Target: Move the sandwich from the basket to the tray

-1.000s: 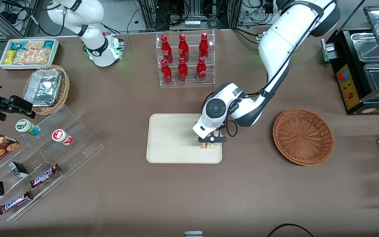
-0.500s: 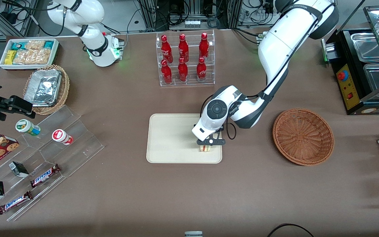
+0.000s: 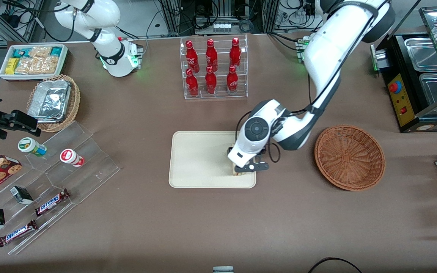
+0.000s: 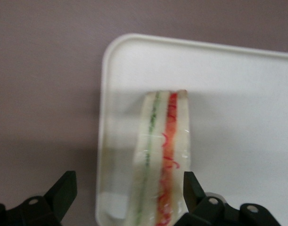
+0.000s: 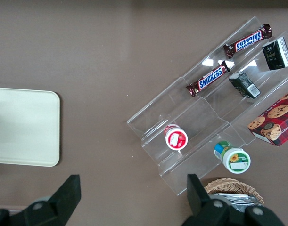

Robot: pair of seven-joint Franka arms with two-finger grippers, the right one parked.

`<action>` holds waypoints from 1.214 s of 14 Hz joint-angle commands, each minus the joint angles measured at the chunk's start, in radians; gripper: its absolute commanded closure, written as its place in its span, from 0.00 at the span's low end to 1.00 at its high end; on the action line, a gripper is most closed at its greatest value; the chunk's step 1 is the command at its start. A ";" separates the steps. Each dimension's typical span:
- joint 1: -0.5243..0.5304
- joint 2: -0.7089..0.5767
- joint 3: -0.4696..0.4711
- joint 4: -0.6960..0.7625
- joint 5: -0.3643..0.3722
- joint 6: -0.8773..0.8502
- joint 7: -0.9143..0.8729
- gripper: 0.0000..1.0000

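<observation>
The sandwich [image 4: 162, 165], a pale bread wedge with green and red filling lines, stands on edge on the cream tray [image 4: 238, 94], close to the tray's rim [image 4: 102, 141]. My left gripper [image 4: 128, 182] is open and straddles it; one black fingertip [image 4: 188, 181] sits beside the bread, and the second is well clear over the brown table. In the front view the gripper [image 3: 247, 167] hangs over the tray [image 3: 197, 159] at the corner nearest the basket, and only a sliver of sandwich [image 3: 236, 173] shows beneath it. The reddish-brown wicker basket [image 3: 349, 157] holds nothing, toward the working arm's end.
A clear rack of red bottles [image 3: 212, 68] stands farther from the front camera than the tray. Toward the parked arm's end are stepped acrylic shelves with snacks [image 3: 47, 189], a pale wicker basket of foil trays [image 3: 53, 102] and a white bin [image 3: 32, 60]. A black machine [image 3: 412, 87] is by the basket.
My wrist has shifted a little toward the basket and nearer the front camera. The sandwich stays in the same tray corner, now mostly hidden under the hand in the front view.
</observation>
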 commanded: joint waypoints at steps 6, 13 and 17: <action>0.294 -0.320 -0.001 -0.035 -0.136 -0.328 0.251 0.00; 0.464 -0.509 0.003 -0.062 -0.135 -0.451 0.465 0.00; 0.526 -0.578 0.003 -0.088 -0.149 -0.453 0.471 0.00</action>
